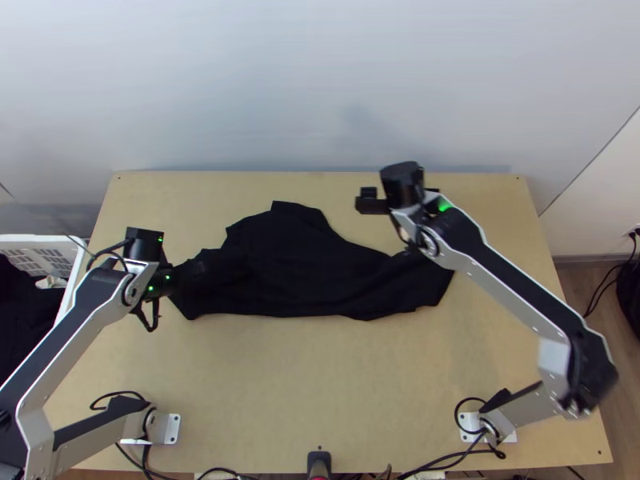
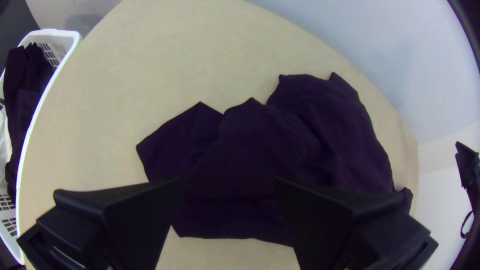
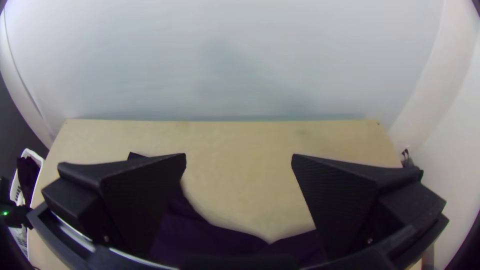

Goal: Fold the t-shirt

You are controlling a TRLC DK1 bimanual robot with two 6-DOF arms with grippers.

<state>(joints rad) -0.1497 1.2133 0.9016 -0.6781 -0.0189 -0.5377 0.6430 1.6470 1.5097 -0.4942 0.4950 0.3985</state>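
Bunched and uneven, the black t-shirt lies across the middle of the table, wider than it is deep. My left gripper is at the shirt's left end in the top view; in the left wrist view my left gripper stands open above the shirt, its fingers wide apart. My right gripper is raised over the table's far right part, beyond the shirt's right portion. The right wrist view has my right gripper open with nothing between its fingers, and the shirt below.
A white basket holding dark cloth stands at the table's left edge. A pale wall rises behind the far edge of the wooden table. A small black device sits at the near edge, with cables around it.
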